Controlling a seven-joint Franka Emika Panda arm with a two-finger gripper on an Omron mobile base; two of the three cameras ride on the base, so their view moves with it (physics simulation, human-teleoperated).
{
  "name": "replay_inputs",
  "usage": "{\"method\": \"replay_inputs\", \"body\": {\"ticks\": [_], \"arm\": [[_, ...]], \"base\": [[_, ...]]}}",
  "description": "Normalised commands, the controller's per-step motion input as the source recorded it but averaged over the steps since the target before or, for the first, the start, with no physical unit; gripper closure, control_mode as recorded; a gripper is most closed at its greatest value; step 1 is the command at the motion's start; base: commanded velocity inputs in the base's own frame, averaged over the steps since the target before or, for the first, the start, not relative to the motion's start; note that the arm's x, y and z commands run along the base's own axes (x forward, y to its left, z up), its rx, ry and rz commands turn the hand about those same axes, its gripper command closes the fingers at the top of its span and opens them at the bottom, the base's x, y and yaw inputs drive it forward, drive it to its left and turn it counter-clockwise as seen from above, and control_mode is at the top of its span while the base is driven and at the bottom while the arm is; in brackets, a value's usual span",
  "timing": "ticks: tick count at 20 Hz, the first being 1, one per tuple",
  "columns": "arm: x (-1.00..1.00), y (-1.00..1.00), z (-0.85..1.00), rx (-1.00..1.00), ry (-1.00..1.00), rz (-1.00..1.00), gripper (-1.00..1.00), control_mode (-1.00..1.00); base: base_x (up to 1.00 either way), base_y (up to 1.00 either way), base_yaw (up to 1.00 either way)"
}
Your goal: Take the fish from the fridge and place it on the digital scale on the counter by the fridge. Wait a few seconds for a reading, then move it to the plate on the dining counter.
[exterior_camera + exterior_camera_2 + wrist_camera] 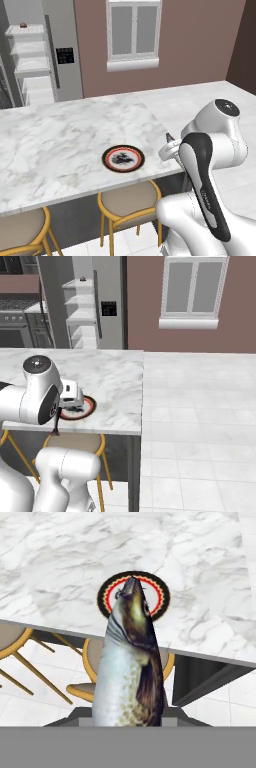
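The fish point(129, 667) is dark-backed with a pale belly and stands large in the hand view, its head pointing at the plate point(159, 594). My gripper point(169, 149) is shut on the fish, whose body hides the fingertips. The plate point(106, 159) has a black rim and a red ring and lies near the front edge of the dining counter point(55, 135). The gripper hovers just off that edge, right of the plate in the left base view. In the right base view the fish point(55, 426) hangs dark below the hand beside the plate point(90, 404).
Tan round stools point(127, 200) stand under the counter's near edge. The fridge point(30, 65) stands open far back left, white shelves showing. Right of the counter point(120, 381) lies open tiled floor point(200, 421). A window point(133, 30) sits in the brown back wall.
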Motion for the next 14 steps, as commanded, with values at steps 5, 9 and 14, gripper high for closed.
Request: {"method": "replay_inputs", "body": {"ticks": [5,9,14], "arm": [[0.00,0.00,0.00,0.00,0.00,0.00,1.00,1.00],[0.00,0.00,0.00,0.00,0.00,0.00,1.00,1.00],[0.05,0.00,-0.01,0.00,0.02,0.00,1.00,-1.00]], "base": [[0.00,0.00,0.00],[0.00,0.00,0.00],[0.00,0.00,0.00]]}}
